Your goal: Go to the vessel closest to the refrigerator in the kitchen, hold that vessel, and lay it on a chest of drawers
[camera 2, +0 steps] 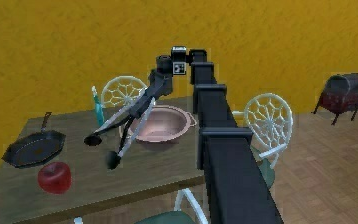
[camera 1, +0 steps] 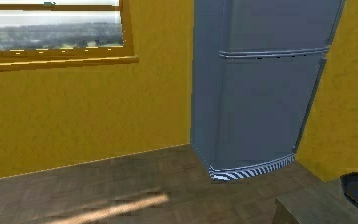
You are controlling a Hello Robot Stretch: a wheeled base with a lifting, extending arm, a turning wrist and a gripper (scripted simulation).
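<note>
Pot (camera 2: 167, 126) on the surface (camera 2: 147, 172), close beyond the hand (camera 2: 105, 150): likely rigid, slick metal, fairly heavy; take its rim. The hand holds nothing

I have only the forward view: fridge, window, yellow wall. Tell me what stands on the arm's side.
Observer: A wooden table, with a pink bowl on it.
Operator: List what else is on it.
Observer: A black pan, a red apple and a teal bottle.
Operator: Report the end effector.
Observer: The end effector shows in front of the tabletop, at the bowl's left in the arm side view. It holds nothing.
</note>
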